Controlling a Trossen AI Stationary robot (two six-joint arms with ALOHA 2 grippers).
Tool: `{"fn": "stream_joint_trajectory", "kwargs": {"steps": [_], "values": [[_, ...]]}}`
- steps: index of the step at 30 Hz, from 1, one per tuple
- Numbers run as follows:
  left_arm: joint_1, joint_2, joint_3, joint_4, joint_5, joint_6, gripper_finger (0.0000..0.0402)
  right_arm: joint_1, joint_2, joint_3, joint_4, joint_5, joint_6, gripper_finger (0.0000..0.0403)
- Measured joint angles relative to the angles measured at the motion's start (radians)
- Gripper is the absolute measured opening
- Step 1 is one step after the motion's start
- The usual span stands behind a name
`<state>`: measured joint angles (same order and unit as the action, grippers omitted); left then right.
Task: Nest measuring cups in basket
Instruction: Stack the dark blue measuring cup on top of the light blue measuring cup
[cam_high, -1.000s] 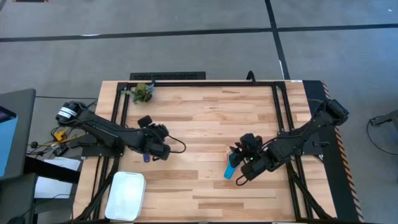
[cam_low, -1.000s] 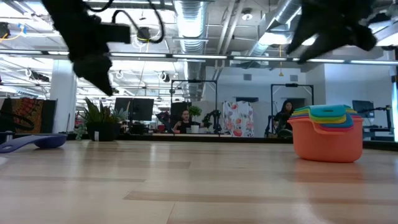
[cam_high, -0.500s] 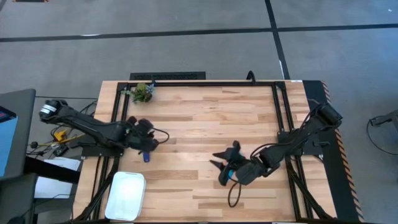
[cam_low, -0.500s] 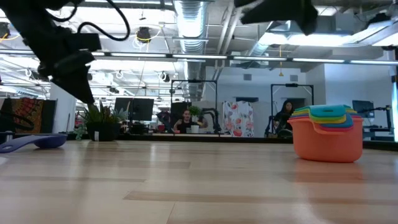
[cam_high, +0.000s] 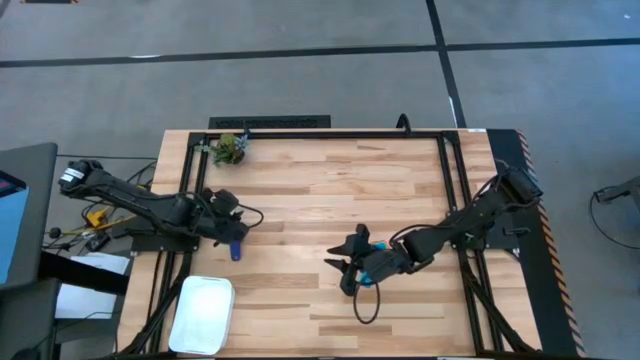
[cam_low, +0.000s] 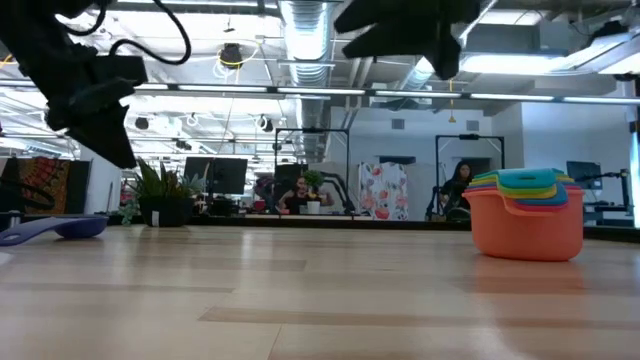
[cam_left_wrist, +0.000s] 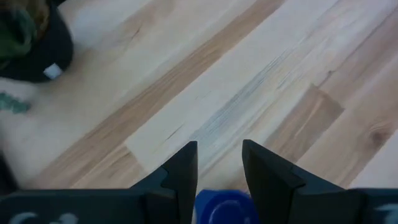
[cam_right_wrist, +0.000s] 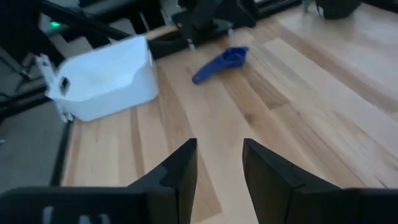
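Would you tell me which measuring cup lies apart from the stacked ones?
The dark blue measuring cup, alone on the wood beside the basket; the others sit nested in the orange cup.

So the left arm's two-finger gripper (cam_left_wrist: 219, 163) is hanging over the light wooden plank tabletop (cam_left_wrist: 261, 81), and its two dark fingers (cam_left_wrist: 181, 169) are sitting a little apart with bare wood showing through the gap. Right down between the finger bases, a rounded bright blue plastic piece (cam_left_wrist: 226, 207) is peeking out, only partly visible. Off in the far corner a dark rounded object with some green on top (cam_left_wrist: 32, 38) is showing, too blurry to say more.
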<state>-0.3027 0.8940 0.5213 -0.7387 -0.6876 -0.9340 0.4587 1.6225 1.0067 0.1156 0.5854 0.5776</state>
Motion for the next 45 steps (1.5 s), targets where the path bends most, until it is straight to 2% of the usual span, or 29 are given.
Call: {"fn": "stream_joint_trajectory", "kwargs": {"steps": [10,17,22,28,38,45], "values": [[0.000,0.009,-0.001,-0.050,0.049,-0.095,0.0116,-0.003,0.002,-0.001,0.012,0.003,0.007,0.0143],[0.000,0.009,-0.001,-0.066,0.047,-0.130,0.0116,-0.003,0.002,-0.001,-0.065,0.077,-0.013,0.0148],[0.000,0.009,-0.001,-0.065,0.047,-0.168,0.0116,0.007,0.002,-0.001,-0.064,0.082,-0.003,0.0145],[0.000,0.009,-0.001,-0.063,0.067,-0.203,0.0116,0.030,0.002,-0.001,-0.064,0.144,0.039,0.0137],[0.000,0.009,-0.002,-0.056,0.119,-0.177,0.0116,0.016,0.002,-0.001,-0.063,0.127,0.088,0.0136],[0.000,0.009,-0.002,-0.057,0.177,-0.235,0.0116,0.027,0.002,-0.001,-0.052,0.120,0.111,0.0132]]}}
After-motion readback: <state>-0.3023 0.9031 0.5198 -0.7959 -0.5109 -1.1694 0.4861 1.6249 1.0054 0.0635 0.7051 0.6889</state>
